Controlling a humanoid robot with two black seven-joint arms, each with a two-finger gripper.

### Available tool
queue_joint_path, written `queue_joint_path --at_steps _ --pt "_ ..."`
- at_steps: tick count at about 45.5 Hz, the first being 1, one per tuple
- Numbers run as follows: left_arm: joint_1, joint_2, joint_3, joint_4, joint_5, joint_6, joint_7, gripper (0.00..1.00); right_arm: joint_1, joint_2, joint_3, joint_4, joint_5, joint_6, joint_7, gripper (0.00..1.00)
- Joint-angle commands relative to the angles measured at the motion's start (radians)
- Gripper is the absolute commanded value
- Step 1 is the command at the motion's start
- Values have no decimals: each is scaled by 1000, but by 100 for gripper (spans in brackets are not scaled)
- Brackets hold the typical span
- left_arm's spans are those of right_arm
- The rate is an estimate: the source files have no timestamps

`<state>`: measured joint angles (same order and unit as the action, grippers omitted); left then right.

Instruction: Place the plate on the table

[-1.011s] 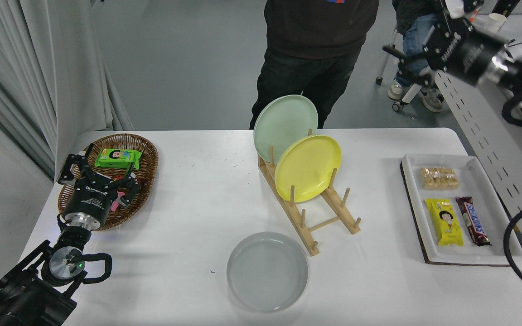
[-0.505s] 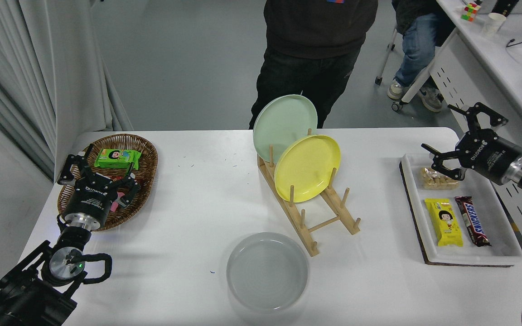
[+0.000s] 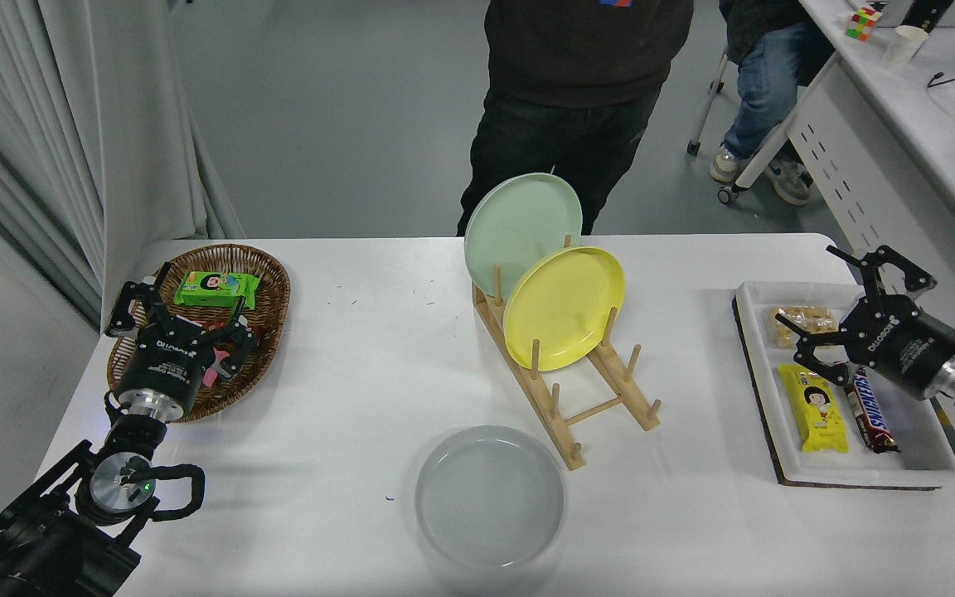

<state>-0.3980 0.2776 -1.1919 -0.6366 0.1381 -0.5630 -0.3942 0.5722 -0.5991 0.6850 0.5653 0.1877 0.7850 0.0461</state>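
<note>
The light grey plate (image 3: pixel 490 496) lies flat on the white table (image 3: pixel 361 390) near the front edge, just left of the wooden rack's front end. My right gripper (image 3: pixel 838 294) is open and empty at the right, over the white tray, far from the plate. My left gripper (image 3: pixel 183 303) is parked at the lower left over the wicker basket, fingers spread open.
A wooden rack (image 3: pixel 577 398) holds a yellow plate (image 3: pixel 564 307) and a pale green plate (image 3: pixel 521 232). A wicker basket (image 3: pixel 266 290) holds a green packet. A white tray (image 3: pixel 925 464) holds snacks. A person (image 3: pixel 577 99) stands at the far side; a white desk (image 3: pixel 900 166) stands right.
My right arm has swung down from high at the upper right to low over the snack tray, open throughout. The grey plate has not moved.
</note>
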Motion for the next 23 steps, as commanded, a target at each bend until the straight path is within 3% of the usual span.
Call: queue_joint_path --at_steps 1,23 --pt "-1 0 0 0 2 0 0 98 -72 31 44 -40 -54 -36 107 100" --pt "-1 0 0 0 0 0 0 98 34 251 51 -381 97 -92 115 100"
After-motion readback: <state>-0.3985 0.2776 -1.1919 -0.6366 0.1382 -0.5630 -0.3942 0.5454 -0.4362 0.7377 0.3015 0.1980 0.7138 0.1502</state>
